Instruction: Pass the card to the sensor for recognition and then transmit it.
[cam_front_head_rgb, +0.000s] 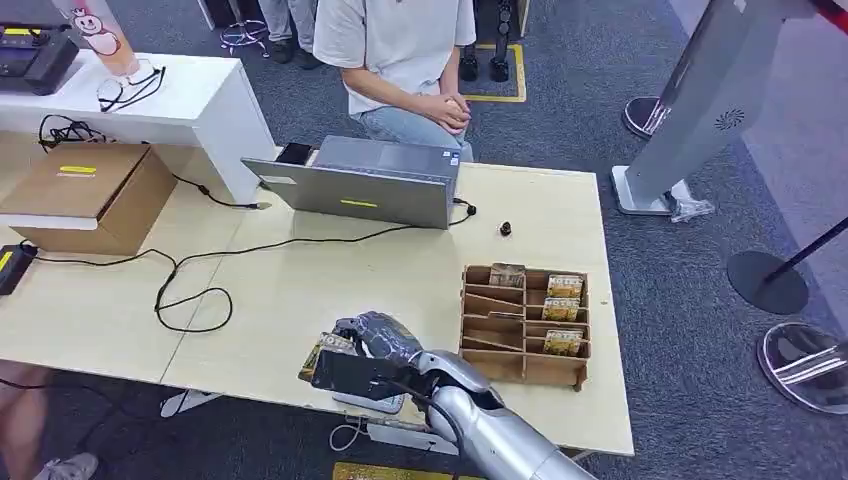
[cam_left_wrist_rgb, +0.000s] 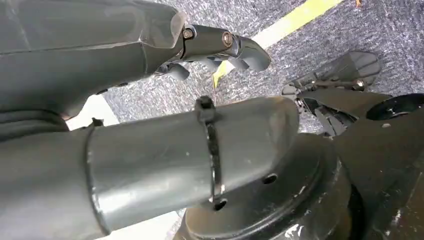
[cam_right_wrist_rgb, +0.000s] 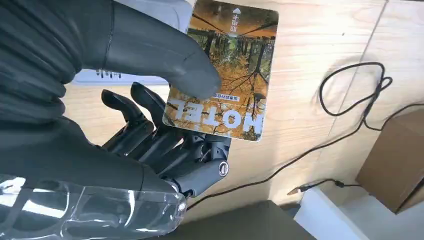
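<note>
**Inspector:** Start with the card (cam_right_wrist_rgb: 227, 75). Location?

**Assistant:** Pinched in the right hand (cam_right_wrist_rgb: 165, 125), thumb pressed on its printed face, darker fingers curled beneath it. In the head view the card (cam_front_head_rgb: 325, 352) sits at the near edge of the table (cam_front_head_rgb: 300, 290), just over a pale flat device (cam_front_head_rgb: 372, 402) that I take to be the sensor, though that is a judgement.

**Inspector:** Which step, then?

**Assistant:** By my reading, the presentation to the sensor is in hand; the handover is not yet done. The next move calls for holding the card flat and near the reader, then carrying it across the table toward the seated person (cam_front_head_rgb: 400, 60) without loosening the pinch.

**Inspector:** Legible writing?

**Assistant:** "MOTEL" in large white letters along one edge of the card, over an autumn forest picture. Smaller characters at the opposite edge and a small line near the thumb are too fine to read.

**Inspector:** The left hand (cam_left_wrist_rgb: 220, 47)?

**Assistant:** Hanging over grey carpet, holding nothing, fingers loosely apart.

**Inspector:** Surroundings?

**Assistant:** A wooden slotted rack (cam_front_head_rgb: 525, 325) just beside the right hand holds similar cards. Farther back, a grey laptop (cam_front_head_rgb: 360, 180), a black cable (cam_front_head_rgb: 200, 285) and a cardboard box (cam_front_head_rgb: 90, 195); no readable labels.
</note>
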